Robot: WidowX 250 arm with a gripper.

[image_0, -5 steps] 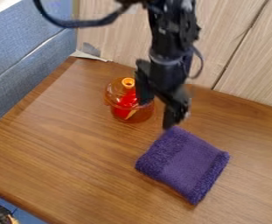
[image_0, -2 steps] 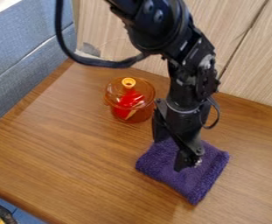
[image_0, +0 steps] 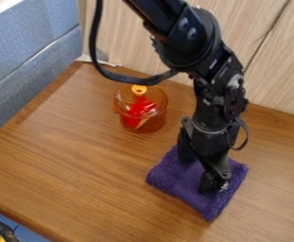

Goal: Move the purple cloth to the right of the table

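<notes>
In the camera view, the black gripper [image_0: 195, 176] is hanging over the purple cloth [image_0: 180, 182], its two fingers standing apart with a gap between them; whether they are touching the fabric cannot be told. The cloth is lying flat and slightly askew on the brown wooden counter [image_0: 67, 156], right of the middle and toward the lower part of the view, its thick fluffy borders showing on either side of the gripper. Up and to the left of the cloth, a see-through amber pot [image_0: 154, 124] with a lid and an orange knob [image_0: 139, 89] is standing apart from it, holding something red [image_0: 140, 108].
</notes>
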